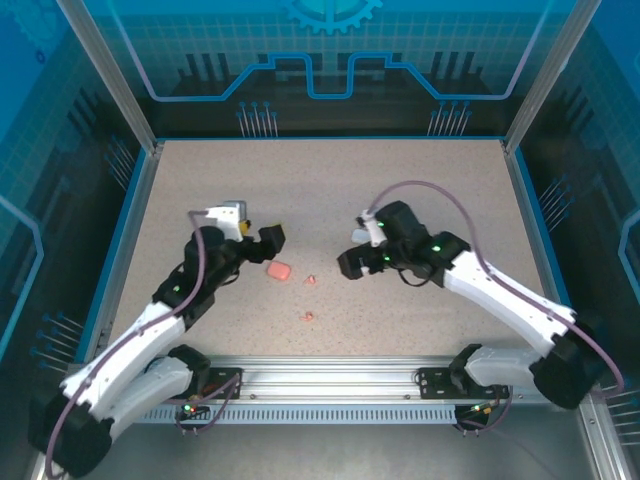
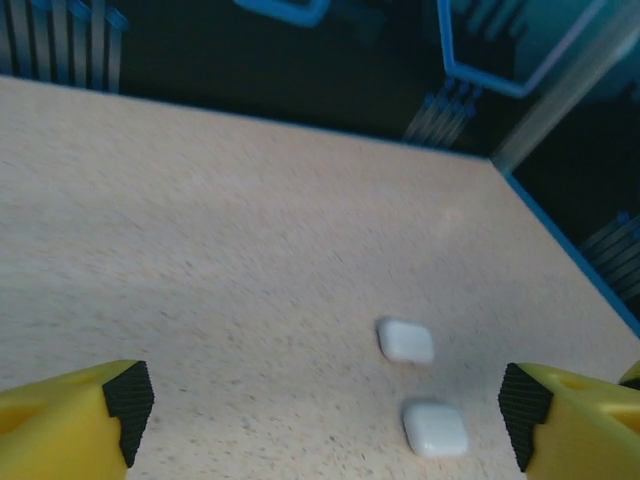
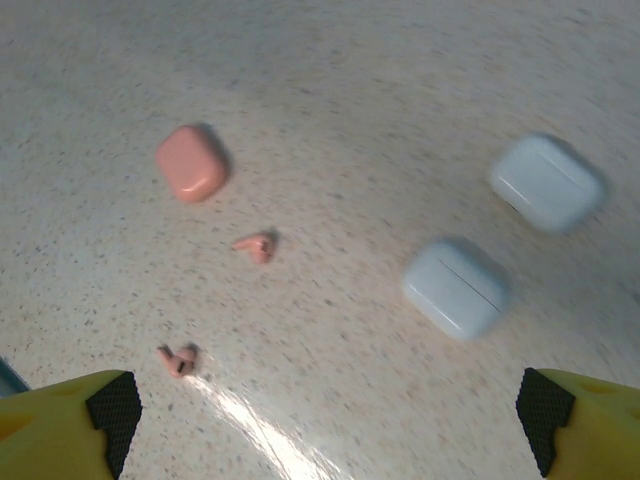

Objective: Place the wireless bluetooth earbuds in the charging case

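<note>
Plainly the pick-up step has not begun. The left tool (image 2: 325,415) stands released, jaws wide with nothing between them, and the right tool (image 3: 328,425) gapes empty too, above the speckled beige worktop (image 3: 330,80). Between the 2 tools lies the pink rounded-square plastic charging case (image 3: 191,162), seemingly closed. Right of it, 2 tiny pinkish-red stemmed earbuds (image 3: 256,245) lie loose. Next, I judge, comes opening the case, then a fine pinch on 1 earbud. Room is ample, with the blue worktop rim (image 1: 325,137) well apart.
</note>
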`<state>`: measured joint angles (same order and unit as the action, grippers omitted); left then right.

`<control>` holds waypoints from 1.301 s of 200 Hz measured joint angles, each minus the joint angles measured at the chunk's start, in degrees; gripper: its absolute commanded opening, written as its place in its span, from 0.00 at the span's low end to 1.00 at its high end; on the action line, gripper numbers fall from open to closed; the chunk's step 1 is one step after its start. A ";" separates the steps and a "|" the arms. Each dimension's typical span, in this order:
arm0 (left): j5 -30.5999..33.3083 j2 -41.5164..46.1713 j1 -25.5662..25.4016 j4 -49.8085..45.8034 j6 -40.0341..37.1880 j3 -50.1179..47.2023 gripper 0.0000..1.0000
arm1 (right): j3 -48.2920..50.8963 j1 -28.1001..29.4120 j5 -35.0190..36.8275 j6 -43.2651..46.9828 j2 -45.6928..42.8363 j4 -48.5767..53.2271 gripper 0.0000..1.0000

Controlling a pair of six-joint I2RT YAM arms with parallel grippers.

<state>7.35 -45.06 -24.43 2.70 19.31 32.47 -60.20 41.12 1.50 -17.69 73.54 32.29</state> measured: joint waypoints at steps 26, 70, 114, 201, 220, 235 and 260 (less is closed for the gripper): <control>4.63 8.13 1.92 -3.39 -2.21 -0.48 0.98 | -8.22 5.79 1.07 5.03 10.64 0.28 1.00; 8.79 15.93 3.28 -9.73 -4.90 0.07 0.99 | -22.84 10.47 1.16 11.89 28.33 2.64 1.00; 9.57 20.76 3.28 -13.94 -6.16 4.22 0.99 | -33.53 12.46 1.27 16.98 41.94 5.46 0.96; 9.84 23.87 3.32 -17.94 -6.21 6.43 0.99 | -45.68 14.56 6.56 22.97 56.22 11.04 0.88; 9.84 23.96 3.32 -18.14 -6.19 6.43 0.99 | -47.50 14.71 6.69 23.47 58.07 12.02 0.84; 9.84 23.98 3.32 -18.45 -6.21 6.43 0.99 | -48.78 14.71 6.67 23.69 59.30 13.05 0.81; 9.84 24.04 3.32 -18.99 -6.21 6.43 0.99 | -50.16 14.71 5.60 23.78 60.89 13.84 0.76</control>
<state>17.19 -21.02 -21.10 -16.29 13.10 38.89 -110.37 55.83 7.09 6.09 134.43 46.13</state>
